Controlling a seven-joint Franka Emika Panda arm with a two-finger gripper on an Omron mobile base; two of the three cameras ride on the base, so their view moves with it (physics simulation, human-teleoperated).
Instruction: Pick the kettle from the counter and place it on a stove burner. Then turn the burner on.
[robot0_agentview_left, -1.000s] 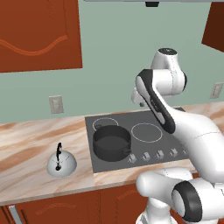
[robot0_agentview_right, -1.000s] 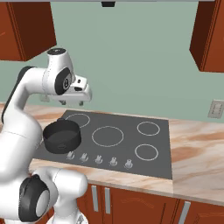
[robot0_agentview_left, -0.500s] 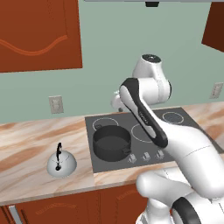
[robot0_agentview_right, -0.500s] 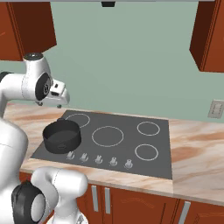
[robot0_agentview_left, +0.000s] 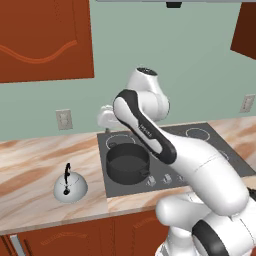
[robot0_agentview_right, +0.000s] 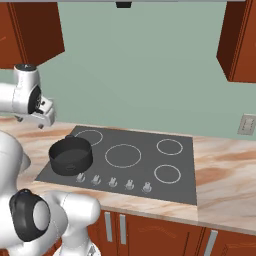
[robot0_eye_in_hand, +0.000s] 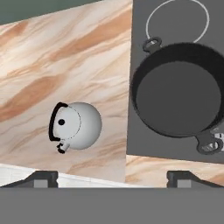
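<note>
Counter (robot0_agentview_left: 30, 170) unchanged, claw (robot0_eye_in_hand: 112, 177) swung left

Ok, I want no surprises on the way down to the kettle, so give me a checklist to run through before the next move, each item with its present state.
1. Kettle upright on the counter, handle up: ok.
2. Tool open, nothing between its fingertips: ok.
3. Tool centred over the kettle: not ok; in the hand view the kettle sits off to one side of the midline.
4. Space around the kettle: ok; the pot stands apart from it, on the stove.
5. Free burner for the kettle: ok; several rings are bare, such as the middle one.
6. Knobs off: cannot tell.
</note>
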